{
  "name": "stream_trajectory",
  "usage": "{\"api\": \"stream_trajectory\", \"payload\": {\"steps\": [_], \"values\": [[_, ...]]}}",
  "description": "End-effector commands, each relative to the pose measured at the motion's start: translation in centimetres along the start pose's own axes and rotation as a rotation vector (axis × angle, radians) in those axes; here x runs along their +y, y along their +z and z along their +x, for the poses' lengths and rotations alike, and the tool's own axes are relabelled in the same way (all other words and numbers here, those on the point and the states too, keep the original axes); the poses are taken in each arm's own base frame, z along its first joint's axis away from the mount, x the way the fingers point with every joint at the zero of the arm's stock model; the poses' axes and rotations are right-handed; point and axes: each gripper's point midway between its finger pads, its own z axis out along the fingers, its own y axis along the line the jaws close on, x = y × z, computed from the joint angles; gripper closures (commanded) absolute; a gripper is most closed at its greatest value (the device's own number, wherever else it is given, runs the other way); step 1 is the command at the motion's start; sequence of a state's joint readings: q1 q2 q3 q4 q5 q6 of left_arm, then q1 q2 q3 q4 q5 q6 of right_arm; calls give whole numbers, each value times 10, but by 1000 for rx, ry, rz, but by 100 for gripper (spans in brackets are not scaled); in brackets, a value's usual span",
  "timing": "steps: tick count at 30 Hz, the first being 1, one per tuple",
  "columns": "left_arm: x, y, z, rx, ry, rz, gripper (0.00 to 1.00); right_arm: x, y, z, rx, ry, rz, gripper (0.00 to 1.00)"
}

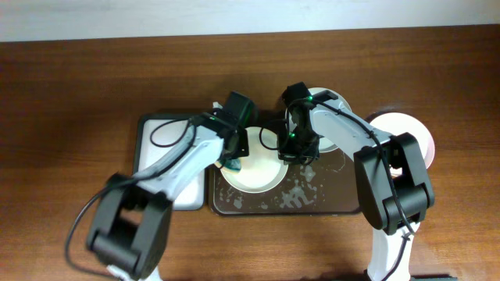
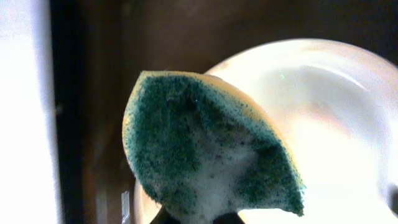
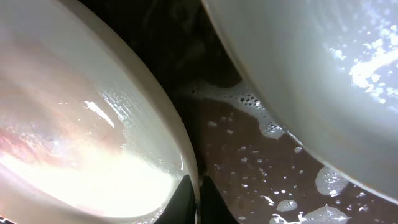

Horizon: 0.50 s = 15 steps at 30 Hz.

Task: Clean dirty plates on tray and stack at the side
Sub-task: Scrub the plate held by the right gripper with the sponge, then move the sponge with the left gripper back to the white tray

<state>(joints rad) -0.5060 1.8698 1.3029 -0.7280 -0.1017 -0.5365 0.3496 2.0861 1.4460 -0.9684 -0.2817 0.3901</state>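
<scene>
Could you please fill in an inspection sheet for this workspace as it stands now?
Surface: brown wooden table.
Job's things: dark tray streaked with foam; centre plate lying in it; rear plate at its far edge; side plate on the table to the tray's right; foamy green sponge.
Clutter: white tray left of the dark tray.
Grippers: left claw shut on the green sponge beside the centre plate; right claw pinching the centre plate's rim.
Cables: black cable looping along the left arm.
Surroundings: pale wall beyond the table.
</scene>
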Motion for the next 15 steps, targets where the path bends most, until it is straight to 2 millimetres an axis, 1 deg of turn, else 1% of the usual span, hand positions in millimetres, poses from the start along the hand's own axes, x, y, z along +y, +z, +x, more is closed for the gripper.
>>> {"api": "stream_trajectory", "payload": {"steps": [1, 4, 7, 10, 12, 14, 15], "values": [[9, -64, -19, -96, 0, 48, 100, -13, 5, 3, 2, -7, 55, 96], [31, -80, -19, -95, -21, 33, 100, -12, 1, 1, -9, -30, 51, 96], [51, -85, -23, -94, 8, 24, 100, -9, -14, -5, -56, -73, 60, 96], [60, -82, -22, -62, 53, 77, 100, -11, -42, -11, -145, -87, 97, 96], [72, -77, -21, -45, 39, 85, 100, -13, -63, -14, -212, -94, 128, 96], [83, -68, -20, -35, 35, 123, 100, -14, -87, -16, -287, -101, 153, 96], [87, -64, -19, -33, 37, 144, 100, -14, -95, -16, -312, -112, 161, 96]]}}
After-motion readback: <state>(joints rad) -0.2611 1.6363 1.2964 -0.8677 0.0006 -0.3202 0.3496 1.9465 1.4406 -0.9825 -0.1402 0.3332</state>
